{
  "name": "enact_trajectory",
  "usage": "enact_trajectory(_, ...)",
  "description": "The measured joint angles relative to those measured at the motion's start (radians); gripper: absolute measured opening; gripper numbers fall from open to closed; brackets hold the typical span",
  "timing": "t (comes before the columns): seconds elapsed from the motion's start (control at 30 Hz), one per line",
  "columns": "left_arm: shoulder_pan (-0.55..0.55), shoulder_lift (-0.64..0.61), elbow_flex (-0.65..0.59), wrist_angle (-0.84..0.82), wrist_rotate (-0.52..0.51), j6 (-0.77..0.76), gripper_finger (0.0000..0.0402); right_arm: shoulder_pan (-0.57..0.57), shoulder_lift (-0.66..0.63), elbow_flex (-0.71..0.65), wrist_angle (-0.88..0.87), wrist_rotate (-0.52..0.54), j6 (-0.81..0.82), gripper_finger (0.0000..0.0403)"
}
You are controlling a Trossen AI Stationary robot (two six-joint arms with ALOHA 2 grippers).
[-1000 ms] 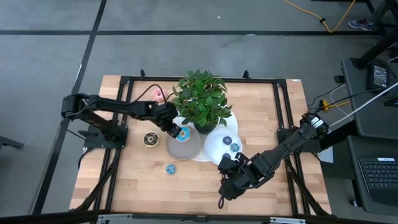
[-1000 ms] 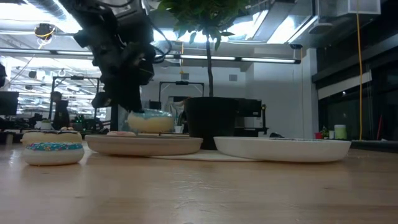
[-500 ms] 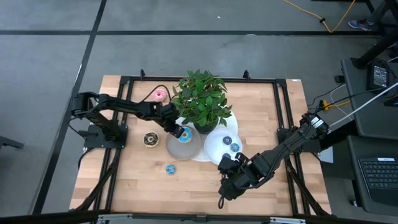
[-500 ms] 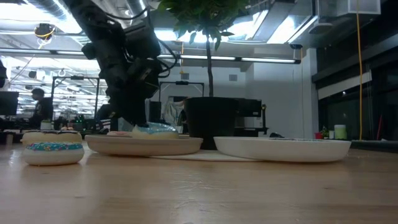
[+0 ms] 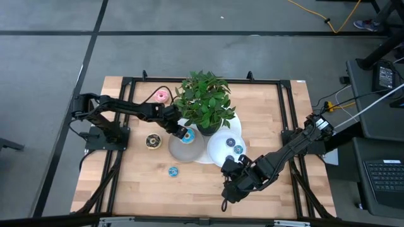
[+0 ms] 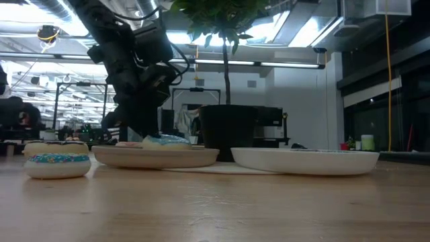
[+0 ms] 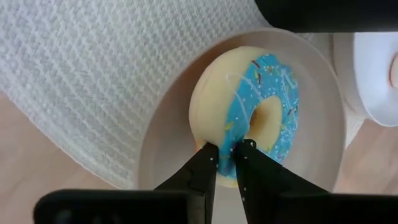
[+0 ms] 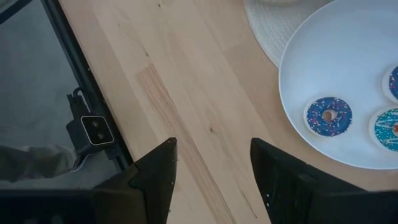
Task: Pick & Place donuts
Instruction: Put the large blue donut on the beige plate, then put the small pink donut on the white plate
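Now, left gripper (image 7: 225, 163): low over the grey plate (image 7: 161, 124), fingers pinched on the rim of the blue donut (image 7: 249, 112), which lies on that plate.
Right gripper (image 8: 211, 180): hovers over bare table (image 8: 180, 93) near the front edge, fingers spread, holding nothing.
White plate (image 8: 348, 56): beside the grey one, carrying small blue-iced donuts (image 8: 328, 116).
Loose donuts: a pink one (image 5: 163, 96) left of the plant (image 5: 203, 101), a brown one (image 5: 152, 141) and a small blue one (image 5: 173, 170) on the table.

even bright overhead light, soft shadows, ceiling glare and blurred foreground tabletop (image 6: 222, 208) low down
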State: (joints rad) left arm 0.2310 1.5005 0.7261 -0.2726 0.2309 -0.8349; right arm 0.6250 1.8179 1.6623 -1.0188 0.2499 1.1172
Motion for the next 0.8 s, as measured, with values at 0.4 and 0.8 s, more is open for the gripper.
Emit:
enact_trajectory(0.4,0.009,-0.078,0.0,-0.067,-0.051,-0.019,0.0126,0.0,0.0,0.0,0.0,0.0,0.0,0.0204)
enact_trajectory(0.8,0.022,-0.151,0.0,-0.076,-0.11,-0.082,0.0167,0.0,0.0,0.0,0.008,0.0,0.0,0.0204)
